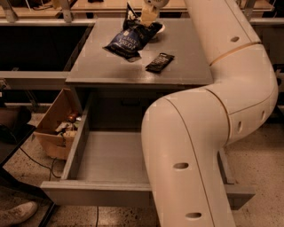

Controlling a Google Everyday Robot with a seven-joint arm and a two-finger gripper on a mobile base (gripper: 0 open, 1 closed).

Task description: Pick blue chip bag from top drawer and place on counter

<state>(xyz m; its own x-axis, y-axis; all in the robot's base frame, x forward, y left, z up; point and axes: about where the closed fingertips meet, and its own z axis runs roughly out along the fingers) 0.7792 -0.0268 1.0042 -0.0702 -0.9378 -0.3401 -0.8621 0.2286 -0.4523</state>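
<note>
Nearest to you, at 6 o'clock, the top drawer (97, 193) stands pulled out, with its flat front panel toward the camera. In the part you can see, there is only its grey floor and low left side; the right part is hidden behind the arm (199, 146). This arm fills the 4 o'clock side of the view. Its thick cream segment rises from the bottom edge, bends in an elbow at about 3 o'clock and then reaches up and back toward 12 o'clock over the counter (186, 48). At 7 o'clock you see a light shoe (17, 212) on the speckled floor. At 9 o'clock, just beside the left side of the drawer, a brown cardboard box (49, 145) stands open and tilted; some small mixed items lie in it, but you cannot make out what they are. Further back, above the drawer, is the counter. On it, near the middle, lies a slim black wrapper (159, 62). At 11 o'clock from the wrapper, apart from it, the blue chip bag (131, 41) hangs above the counter with its lower end free and its upper end in the gripper (149, 13). A white bowl (160, 28) shows just behind the bag. The gripper is at 12 o'clock, right above the raised end of the bag; it grips the bag. Farthest, a tan wooden tabletop (111, 5) runs along the top edge.
</note>
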